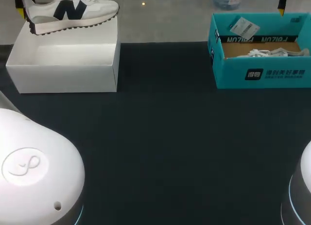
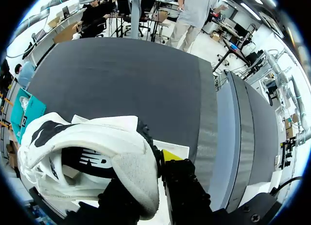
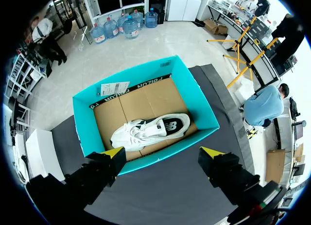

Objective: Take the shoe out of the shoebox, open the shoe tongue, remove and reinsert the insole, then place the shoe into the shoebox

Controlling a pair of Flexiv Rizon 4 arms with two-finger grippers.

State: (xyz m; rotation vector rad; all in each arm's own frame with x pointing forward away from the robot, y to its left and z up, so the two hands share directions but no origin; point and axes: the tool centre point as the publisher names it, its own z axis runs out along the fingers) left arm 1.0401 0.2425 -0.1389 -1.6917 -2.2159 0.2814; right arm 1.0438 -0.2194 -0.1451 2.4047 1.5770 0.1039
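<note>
While my left claw (image 2: 148, 179) is clenched on the heel of a white sneaker (image 1: 70, 11), the shoe hangs over the far rim of the white shoebox (image 1: 63, 64). That box stands at the far left of the dark table (image 1: 170, 147). From the head view the sneaker sits sole down, with its toe towards the middle of the table and its dark side logo facing the camera. I cannot tell whether the sole touches the box rim. In my left wrist view the grey heel fills the gap between my fingers. One yellow tip (image 2: 170, 154) shows against its side, while the other is hidden behind the shoe. The dark insole area and laces run ahead of the claw, and a corner of the white shoebox shows just beneath.

My right claw (image 3: 162, 152) is released, its two yellow tips spread wide and touching nothing. It hangs above the teal shoebox (image 3: 197, 96), which stands open at the far right of the table, well apart from the white one. A second sneaker (image 3: 150, 130), also white with a dark heel patch, sits sole down on the brown cardboard floor of that box. It lies near the wall closest to my fingers. A paper tag (image 3: 112, 88) is on the inner face of the box wall farthest from my fingers.
</note>
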